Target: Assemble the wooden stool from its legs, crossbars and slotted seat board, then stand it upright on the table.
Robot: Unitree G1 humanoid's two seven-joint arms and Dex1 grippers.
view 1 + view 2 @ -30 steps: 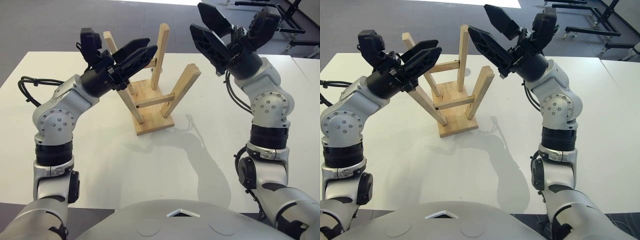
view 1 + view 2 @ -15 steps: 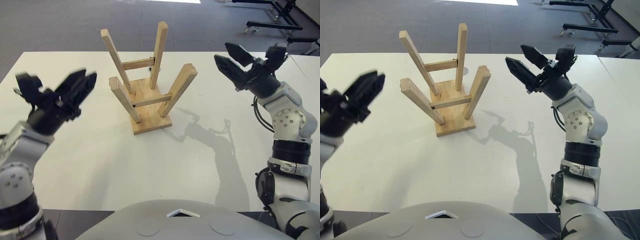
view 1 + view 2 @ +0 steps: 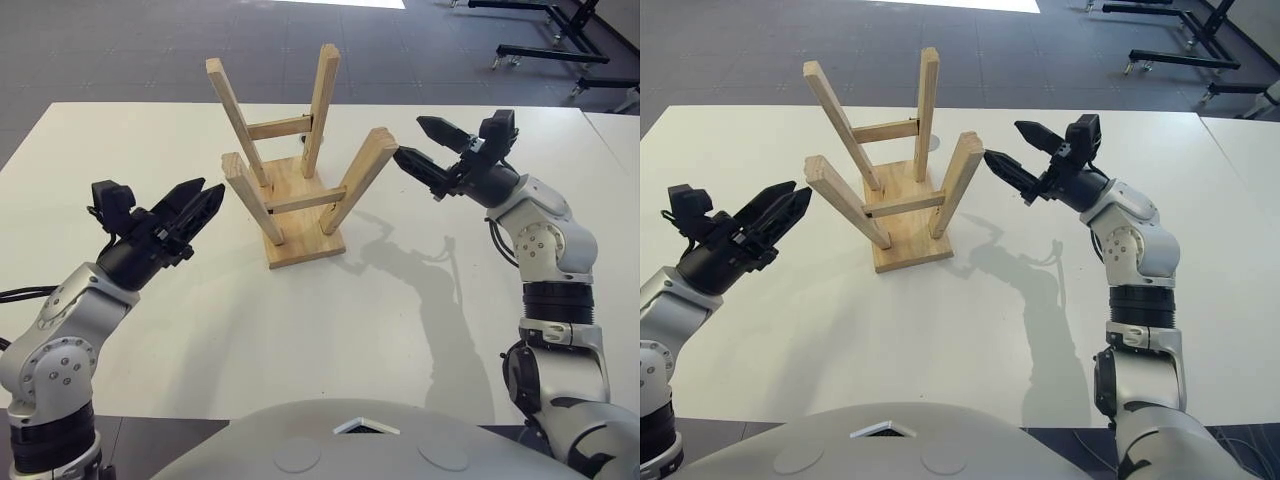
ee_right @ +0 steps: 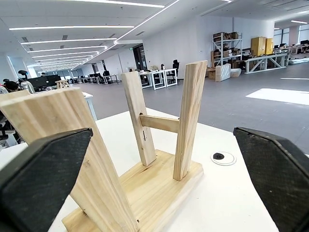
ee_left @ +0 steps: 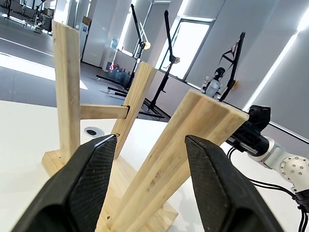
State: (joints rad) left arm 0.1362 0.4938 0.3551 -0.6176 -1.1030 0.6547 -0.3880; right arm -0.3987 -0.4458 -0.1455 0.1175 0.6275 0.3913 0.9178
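Note:
The wooden stool (image 3: 296, 190) stands upside down mid-table, its seat board (image 3: 306, 248) flat on the white table (image 3: 300, 340), its legs pointing up and joined by crossbars (image 3: 276, 127). My left gripper (image 3: 208, 192) hovers open just left of the front left leg (image 3: 255, 202), not touching it. In the left wrist view that leg (image 5: 159, 169) rises between the black fingers (image 5: 89, 186). My right gripper (image 3: 409, 137) is open beside the top of the front right leg (image 3: 362, 172), with nothing held. The right wrist view shows the stool (image 4: 164, 130) between the wide-spread fingers (image 4: 41, 181).
A round cable port (image 4: 222, 156) sits in the tabletop behind the stool. Black wheeled frames (image 3: 548, 48) stand on the floor beyond the table's far right corner. Bare table lies in front of the stool and on both sides.
From up at the leg tops, both arms swung outward, then came back in lower. The left gripper now sits near the front left leg, the right near the front right leg. The stool stayed put.

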